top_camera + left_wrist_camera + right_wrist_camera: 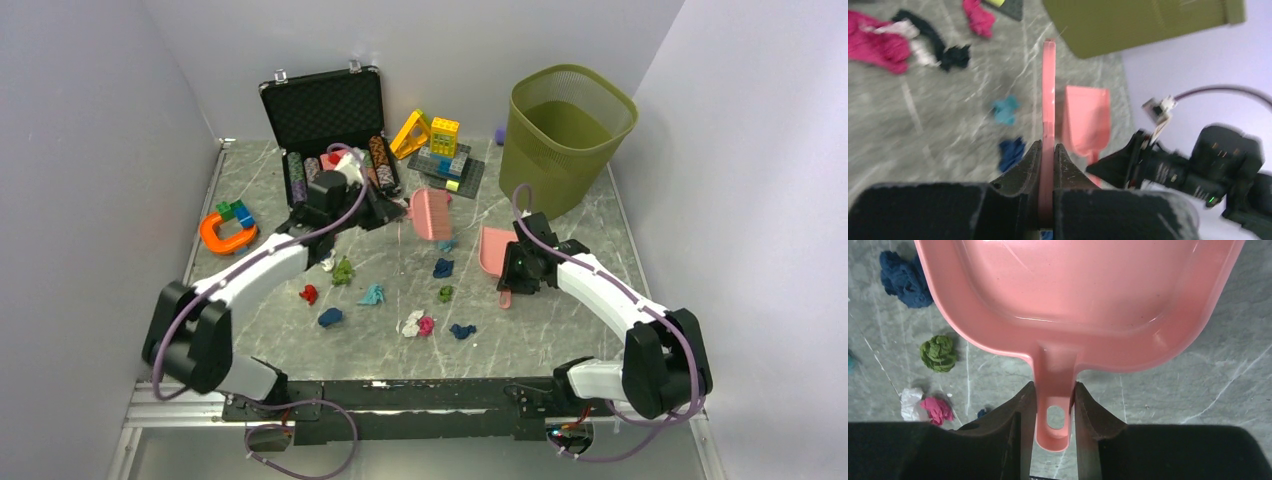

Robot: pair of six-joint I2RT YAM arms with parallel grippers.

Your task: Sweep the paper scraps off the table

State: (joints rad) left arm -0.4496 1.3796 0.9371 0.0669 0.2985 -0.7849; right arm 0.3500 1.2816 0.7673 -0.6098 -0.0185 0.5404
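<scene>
two-arm sweep, both tools in hand. the left gripper [1048, 150] is clamped on the thin handle of the pink brush [432, 213], which shows edge-on in its wrist view; whether the bristles touch the table [560, 320] cannot be told. the right gripper [1053, 390] is clamped on the stub handle of the pink dustpan [1078, 285]. the pan's long axis runs from the near edge toward the far edge, with its mouth turned away from the arm bases. the paper scraps [372, 294] lie scattered mid-table between the two arms. most are closer to the near edge than either tool and lie left of the pan; a teal wad and a dark blue wad lie near the pan's left wall, close to the brush head. on this layout the pan mouth faces away from most of the litter. the pan therefore probably needs turning toward the left edge, with the brush drawing wads rightward into it.
</scene>
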